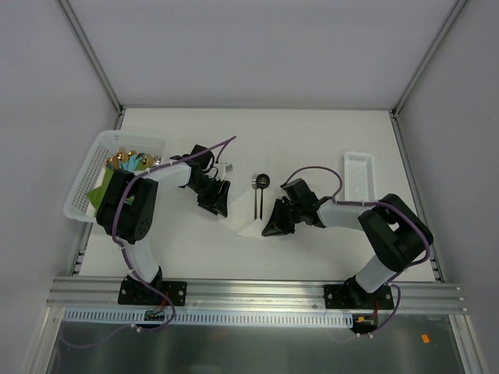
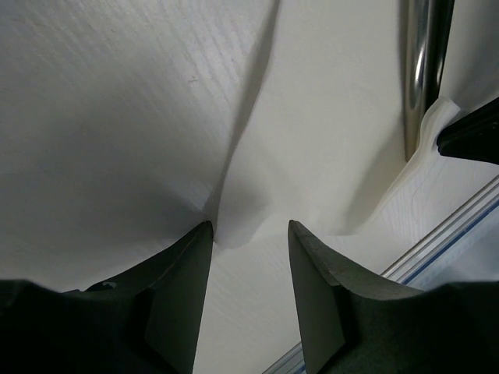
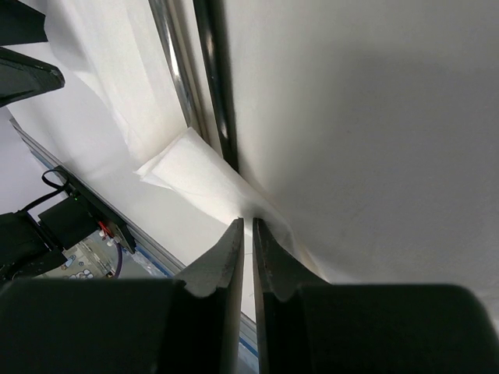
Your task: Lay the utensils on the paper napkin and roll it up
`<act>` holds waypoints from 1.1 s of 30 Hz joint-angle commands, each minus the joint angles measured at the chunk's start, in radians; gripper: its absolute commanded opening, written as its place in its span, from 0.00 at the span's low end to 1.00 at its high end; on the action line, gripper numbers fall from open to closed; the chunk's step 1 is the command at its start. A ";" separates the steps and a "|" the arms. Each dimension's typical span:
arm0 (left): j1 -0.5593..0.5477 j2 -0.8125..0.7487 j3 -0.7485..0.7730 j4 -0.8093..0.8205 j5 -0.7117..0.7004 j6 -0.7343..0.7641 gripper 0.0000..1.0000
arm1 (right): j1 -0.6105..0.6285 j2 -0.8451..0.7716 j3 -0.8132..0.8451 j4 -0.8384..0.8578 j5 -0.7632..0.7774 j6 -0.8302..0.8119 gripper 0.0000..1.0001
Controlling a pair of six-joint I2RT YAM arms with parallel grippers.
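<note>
The white paper napkin [image 1: 243,224] lies mid-table, its near part rumpled and lifted. The black spoon [image 1: 263,184] and the thin fork [image 1: 255,195] lie side by side on it, handles toward me. My left gripper [image 1: 215,199] is at the napkin's left edge. In the left wrist view its jaws [image 2: 248,230] are open, astride a raised fold of the napkin [image 2: 257,156]. My right gripper [image 1: 277,221] is at the napkin's right edge. Its jaws [image 3: 248,224] are closed to a thin slit on a napkin corner [image 3: 195,167], beside the two handles [image 3: 214,70].
A white basket [image 1: 82,187] with gold cutlery and green cloths stands at the left edge. A small white tray [image 1: 358,175] sits at the right. The metal rail [image 1: 257,292] runs along the near edge.
</note>
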 commanded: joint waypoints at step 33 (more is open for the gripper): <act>-0.120 0.010 0.110 -0.025 0.442 -0.142 0.07 | 0.011 0.029 0.036 -0.022 0.017 -0.012 0.12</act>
